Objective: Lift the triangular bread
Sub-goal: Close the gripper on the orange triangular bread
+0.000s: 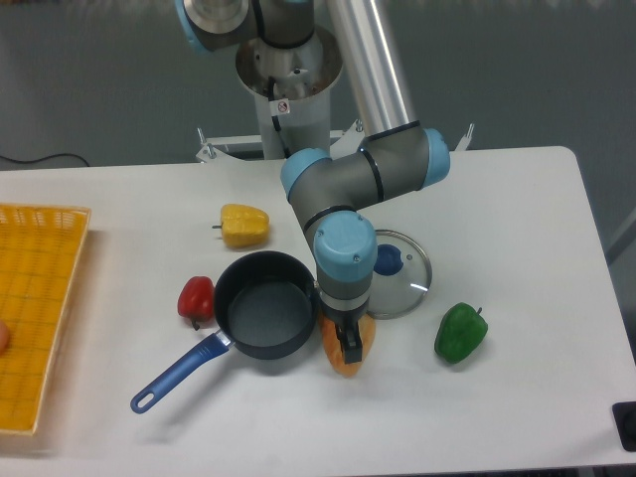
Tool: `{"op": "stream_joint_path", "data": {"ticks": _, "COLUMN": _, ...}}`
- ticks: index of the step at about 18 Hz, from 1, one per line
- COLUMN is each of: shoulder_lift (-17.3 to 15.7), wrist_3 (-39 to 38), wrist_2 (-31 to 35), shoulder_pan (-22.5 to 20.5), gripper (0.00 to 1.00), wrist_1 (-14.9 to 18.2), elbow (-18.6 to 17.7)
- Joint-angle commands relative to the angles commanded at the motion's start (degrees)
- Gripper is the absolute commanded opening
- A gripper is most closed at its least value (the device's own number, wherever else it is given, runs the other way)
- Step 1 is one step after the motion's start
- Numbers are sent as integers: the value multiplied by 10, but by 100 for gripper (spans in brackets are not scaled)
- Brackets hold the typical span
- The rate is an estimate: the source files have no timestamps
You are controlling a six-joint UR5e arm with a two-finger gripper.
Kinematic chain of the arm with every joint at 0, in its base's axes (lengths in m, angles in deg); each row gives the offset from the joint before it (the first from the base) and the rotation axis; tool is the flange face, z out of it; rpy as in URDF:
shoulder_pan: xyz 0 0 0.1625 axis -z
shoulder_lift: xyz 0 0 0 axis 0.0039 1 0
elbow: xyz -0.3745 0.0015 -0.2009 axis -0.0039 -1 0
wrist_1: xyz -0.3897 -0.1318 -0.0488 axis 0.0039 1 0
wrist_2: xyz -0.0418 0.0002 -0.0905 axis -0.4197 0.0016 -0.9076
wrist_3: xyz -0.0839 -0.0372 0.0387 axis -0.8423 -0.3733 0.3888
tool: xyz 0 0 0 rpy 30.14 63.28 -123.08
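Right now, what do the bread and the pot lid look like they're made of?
The triangular bread, under the gripper, looks like molded plastic or rubber: even orange-tan color, rounded edges, slight sheen. Which one can't be told. The lid looks like clear glass with a metal rim: the white table shows through it, the edge glints, and its blue knob looks plastic.

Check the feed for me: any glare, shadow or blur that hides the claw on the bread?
Fixed camera: lighting is soft and even, shadows faint. Glare sits only on the glass lid, clear of the grasp. The image is slightly soft overall. The claw is over the triangular bread, but the wrist hides most of the contact, so grip cannot be confirmed.
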Motion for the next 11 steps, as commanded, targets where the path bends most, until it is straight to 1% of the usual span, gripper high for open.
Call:
{"op": "stream_joint_path", "data": {"ticks": 9, "shoulder_lift": 0, "wrist_3": 5, "wrist_2": 8, "shoulder_pan": 0, "gripper": 96, "wrist_1": -2, "elbow": -3}}
{"op": "stream_joint_path", "data": {"ticks": 10, "shoulder_lift": 0, "wrist_3": 5, "wrist_2": 11, "shoulder_pan": 0, "gripper": 90, "wrist_1": -2, "elbow": -4}}
{"op": "stream_joint_path", "data": {"ticks": 11, "shoulder_lift": 0, "wrist_3": 5, "wrist_2": 11, "shoulder_pan": -1, "gripper": 82, "wrist_1": -2, "elbow": -4}}
